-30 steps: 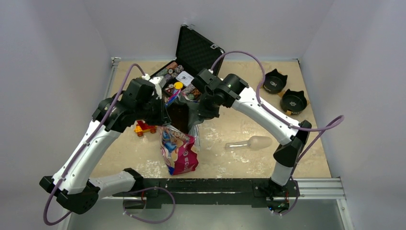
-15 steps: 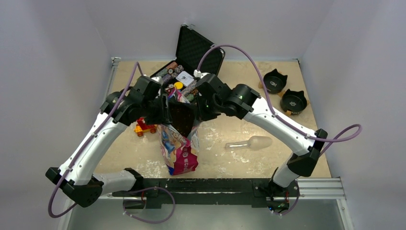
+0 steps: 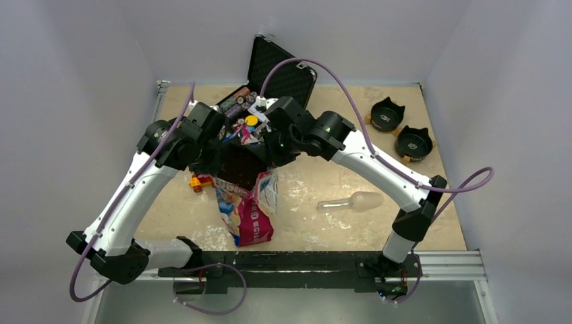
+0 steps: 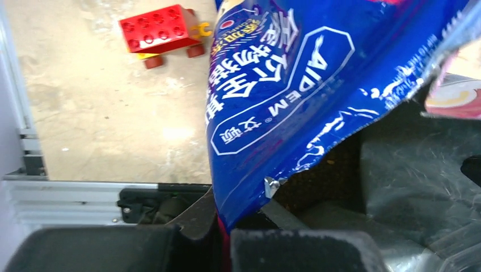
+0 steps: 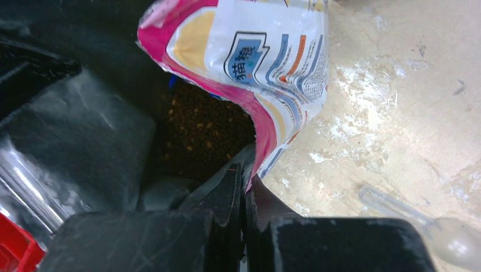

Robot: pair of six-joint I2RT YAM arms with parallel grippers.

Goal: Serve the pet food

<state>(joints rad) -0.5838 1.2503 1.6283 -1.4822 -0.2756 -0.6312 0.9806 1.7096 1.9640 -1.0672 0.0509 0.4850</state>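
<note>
The pet food bag (image 3: 247, 208), glossy with pink edges, stands in the middle of the table with its mouth pulled wide. My left gripper (image 4: 227, 225) is shut on the bag's blue left wall (image 4: 283, 85). My right gripper (image 5: 247, 182) is shut on the pink-edged right wall (image 5: 272, 62). The pet food (image 5: 199, 129) shows as dark-brown kibble deep inside the bag, also glimpsed in the left wrist view as pet food (image 4: 320, 181). From above, the left gripper (image 3: 219, 160) and right gripper (image 3: 272, 152) flank the dark opening.
Two black cat-eared bowls (image 3: 387, 115) (image 3: 413, 143) sit at the back right. A clear plastic scoop (image 3: 352, 201) lies right of the bag. An open black case (image 3: 283, 71) with poker chips stands behind. A red toy brick car (image 4: 161, 29) rests left of the bag.
Both grippers have shifted slightly left while holding the bag's rim. The bag's mouth is spread wider and the bag itself has slid a little to the left.
</note>
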